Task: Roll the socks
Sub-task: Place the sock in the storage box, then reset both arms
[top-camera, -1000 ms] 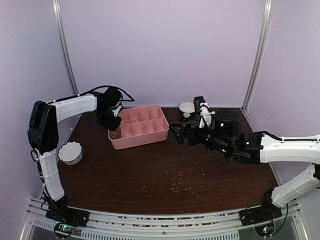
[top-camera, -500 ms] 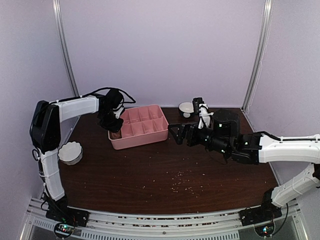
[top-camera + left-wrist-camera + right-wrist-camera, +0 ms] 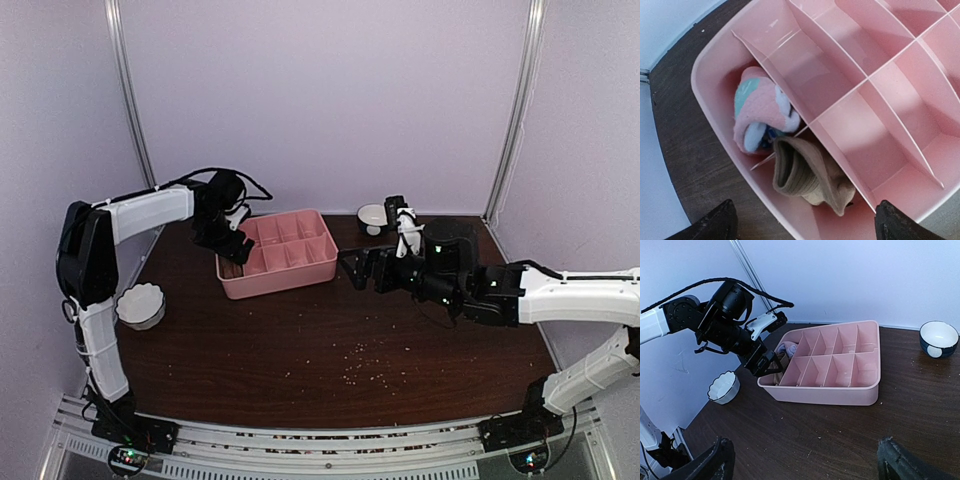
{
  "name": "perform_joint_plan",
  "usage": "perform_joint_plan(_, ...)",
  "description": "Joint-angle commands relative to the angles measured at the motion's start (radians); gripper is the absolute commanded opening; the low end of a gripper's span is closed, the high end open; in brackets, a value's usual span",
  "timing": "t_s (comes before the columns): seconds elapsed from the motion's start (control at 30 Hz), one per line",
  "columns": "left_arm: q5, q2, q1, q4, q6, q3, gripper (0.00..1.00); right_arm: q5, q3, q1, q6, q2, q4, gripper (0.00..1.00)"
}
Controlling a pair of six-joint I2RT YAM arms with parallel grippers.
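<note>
Two socks lie at the left end of the pink compartmented tray (image 3: pixel 704 85), each in its own end compartment with a divider between them: the pink sock with teal and white patches (image 3: pixel 760 117) is curled into a compact bundle, and the tan-brown sock (image 3: pixel 807 175) beside it is rolled, its ribbed cuff facing up and a loose tip poking out at one end. Directly above them hangs the left gripper (image 3: pixel 230 246), its fingers spread wide and holding nothing. Further right, clear of the tray, the right gripper (image 3: pixel 807 462) hovers over the dark table (image 3: pixel 300 340), likewise spread wide and empty. Judging by this, the rolling looks essentially complete, with both socks stowed; at most, the tan roll's loose tip may want tucking in.
</note>
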Motion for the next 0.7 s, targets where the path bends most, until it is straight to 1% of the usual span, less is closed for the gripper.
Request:
perform_joint_plan(0.0, 0.009, -0.094, 0.001, -0.035, 0.042, 0.037, 0.98, 0.051, 0.048, -0.011, -0.018, -0.032, -0.056, 1.00)
perform_joint_plan(0.17, 0.045, -0.219, 0.011, -0.116, 0.135, 0.068, 0.98, 0.070, 0.071, -0.035, -0.025, -0.049, -0.145, 1.00)
perform_joint_plan(0.23, 0.030, -0.313, 0.037, -0.081, 0.166, 0.029, 0.98, 0.135, 0.072, -0.053, -0.037, -0.075, -0.192, 1.00)
perform_joint_plan(0.27, 0.031, -0.374, 0.054, -0.032, 0.192, -0.019, 0.98, 0.173, 0.076, -0.071, -0.041, -0.086, -0.233, 1.00)
perform_joint_plan(0.3, 0.025, -0.438, 0.080, 0.052, 0.213, -0.086, 0.98, 0.193, 0.082, -0.098, -0.036, -0.097, -0.281, 1.00)
perform_joint_plan(0.33, 0.033, -0.509, 0.117, 0.139, 0.232, -0.203, 0.98, 0.198, 0.087, -0.127, -0.036, -0.106, -0.315, 1.00)
perform_joint_plan(0.37, 0.071, -0.579, 0.158, 0.244, 0.249, -0.300, 0.98, 0.211, 0.086, -0.153, -0.044, -0.120, -0.344, 1.00)
perform_joint_plan(0.47, 0.252, -0.741, 0.324, 0.562, 0.267, -0.590, 0.98, 0.312, 0.065, -0.225, -0.058, -0.141, -0.415, 1.00)
perform_joint_plan(0.53, 0.264, -0.780, 0.391, 0.724, 0.268, -0.739, 0.98, 0.319, 0.047, -0.302, -0.045, -0.142, -0.456, 1.00)
perform_joint_plan(0.57, 0.268, -0.774, 0.417, 0.762, 0.283, -0.786, 0.98, 0.318, 0.034, -0.351, -0.042, -0.141, -0.470, 1.00)
perform_joint_plan(0.67, 0.310, -0.726, 0.466, 0.868, 0.284, -0.912, 0.98, 0.339, -0.028, -0.434, -0.031, -0.161, -0.471, 1.00)
